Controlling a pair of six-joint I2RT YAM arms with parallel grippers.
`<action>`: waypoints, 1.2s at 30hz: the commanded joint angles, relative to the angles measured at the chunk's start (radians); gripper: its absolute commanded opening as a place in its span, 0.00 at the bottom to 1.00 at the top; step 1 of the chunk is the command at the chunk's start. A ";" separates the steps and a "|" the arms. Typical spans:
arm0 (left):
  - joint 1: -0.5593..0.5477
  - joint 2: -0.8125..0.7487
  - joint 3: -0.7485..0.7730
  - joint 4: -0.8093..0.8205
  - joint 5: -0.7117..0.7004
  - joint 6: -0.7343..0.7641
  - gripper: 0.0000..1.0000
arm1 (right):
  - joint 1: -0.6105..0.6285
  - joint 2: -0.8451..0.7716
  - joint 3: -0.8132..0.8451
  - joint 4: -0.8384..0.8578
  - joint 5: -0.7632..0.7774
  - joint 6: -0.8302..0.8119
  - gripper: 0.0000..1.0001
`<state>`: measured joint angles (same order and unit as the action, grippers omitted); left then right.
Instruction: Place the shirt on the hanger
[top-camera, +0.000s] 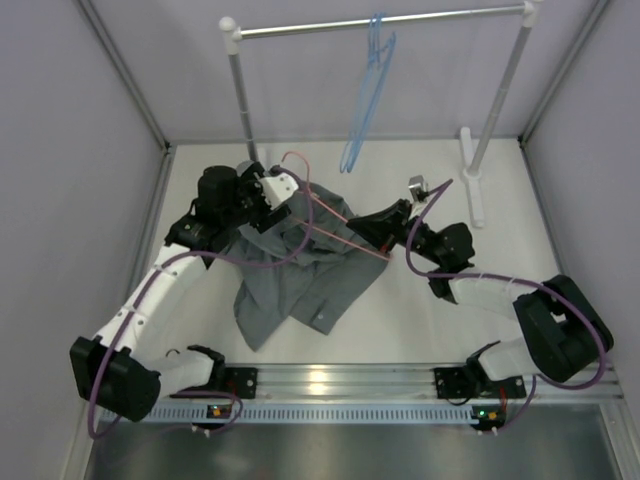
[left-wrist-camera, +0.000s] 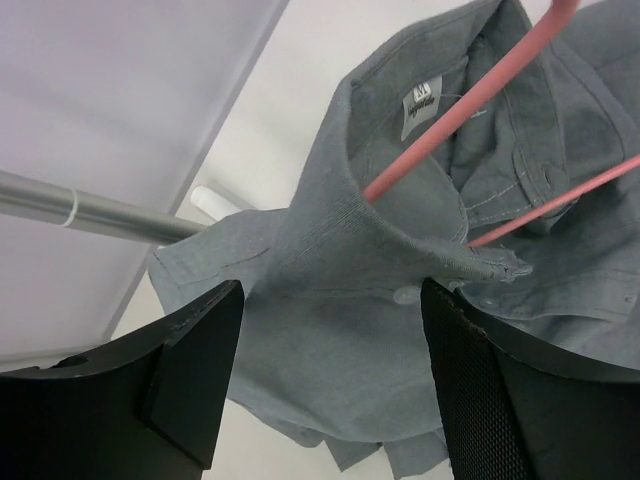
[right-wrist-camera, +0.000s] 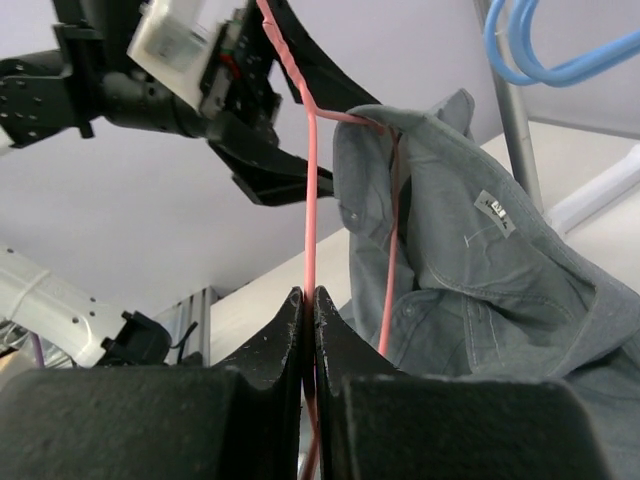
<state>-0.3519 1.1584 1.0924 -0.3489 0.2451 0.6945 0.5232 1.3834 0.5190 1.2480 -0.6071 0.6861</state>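
Nearest me, the one grey collared cloth shirt (top-camera: 300, 280) trails its lower part on the white table (top-camera: 420, 310). Its collar end is raised and draped over the one thin pink wire hanger (right-wrist-camera: 311, 200), whose wires run inside the neck beside the small white label (left-wrist-camera: 420, 105). My right gripper (right-wrist-camera: 308, 300) is pinched tight on that hanger's wire. My left gripper (left-wrist-camera: 330, 370) stands wide with nothing in it, the collar just beyond its two fingers (left-wrist-camera: 200, 370). Farthest back, two light blue hangers (top-camera: 368, 90) hang from one silver rail (top-camera: 400, 20).
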 joint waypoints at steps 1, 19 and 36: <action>0.019 0.030 0.040 0.082 0.016 0.076 0.76 | 0.012 -0.024 0.055 0.459 -0.042 0.020 0.00; 0.085 -0.019 0.046 0.140 0.467 -0.058 0.38 | 0.014 0.040 0.111 0.459 -0.077 0.047 0.00; 0.085 0.150 0.110 0.100 0.496 -0.067 0.00 | 0.012 0.023 0.121 0.459 -0.100 0.047 0.00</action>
<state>-0.2695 1.2999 1.1477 -0.2848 0.7212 0.6968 0.5091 1.4185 0.5980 1.2297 -0.6552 0.7368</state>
